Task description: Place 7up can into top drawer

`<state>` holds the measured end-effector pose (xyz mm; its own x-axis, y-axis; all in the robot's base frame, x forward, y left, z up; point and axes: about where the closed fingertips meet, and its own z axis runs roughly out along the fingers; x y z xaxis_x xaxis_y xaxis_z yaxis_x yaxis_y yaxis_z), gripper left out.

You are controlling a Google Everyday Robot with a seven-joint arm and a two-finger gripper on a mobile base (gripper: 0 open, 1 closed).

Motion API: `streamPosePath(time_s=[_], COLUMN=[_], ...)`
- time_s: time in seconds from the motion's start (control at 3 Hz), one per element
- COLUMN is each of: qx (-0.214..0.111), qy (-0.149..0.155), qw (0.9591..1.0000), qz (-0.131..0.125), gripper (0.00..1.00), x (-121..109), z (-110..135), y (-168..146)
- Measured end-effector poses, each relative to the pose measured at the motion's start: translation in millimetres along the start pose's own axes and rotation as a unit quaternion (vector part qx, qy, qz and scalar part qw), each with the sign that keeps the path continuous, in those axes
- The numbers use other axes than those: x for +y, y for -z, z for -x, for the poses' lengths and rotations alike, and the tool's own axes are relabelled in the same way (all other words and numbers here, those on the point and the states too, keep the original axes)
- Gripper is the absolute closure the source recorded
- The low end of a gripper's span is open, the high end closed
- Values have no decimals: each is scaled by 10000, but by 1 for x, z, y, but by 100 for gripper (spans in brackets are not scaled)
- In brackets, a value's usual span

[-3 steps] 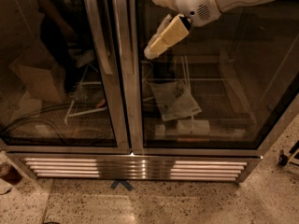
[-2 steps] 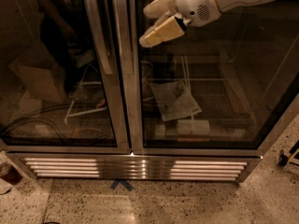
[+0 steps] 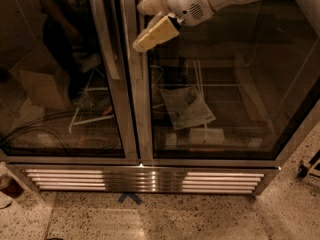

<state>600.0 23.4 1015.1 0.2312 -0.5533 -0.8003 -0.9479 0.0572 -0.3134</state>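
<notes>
Hovering spread-fingered, claw (image 3: 144,22) before glass fridge doors (image 3: 141,114), newspaper (image 3: 187,108) behind the glass.

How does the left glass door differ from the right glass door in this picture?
The left glass door carries a long upright handle; the right glass door shows one too. Behind the left door lie dark cables; behind the right one, a printed sheet. The gripper hangs before the right door's upper left corner. Both doors are shut.
</notes>
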Motion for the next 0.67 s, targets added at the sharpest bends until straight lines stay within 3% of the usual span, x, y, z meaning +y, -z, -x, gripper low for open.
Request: streamPosePath(time_s=[0.67], qx=[-51], qy=[58], qw=[9998], qz=[172], gripper=[34], x=[-5], z=[5], y=[-22])
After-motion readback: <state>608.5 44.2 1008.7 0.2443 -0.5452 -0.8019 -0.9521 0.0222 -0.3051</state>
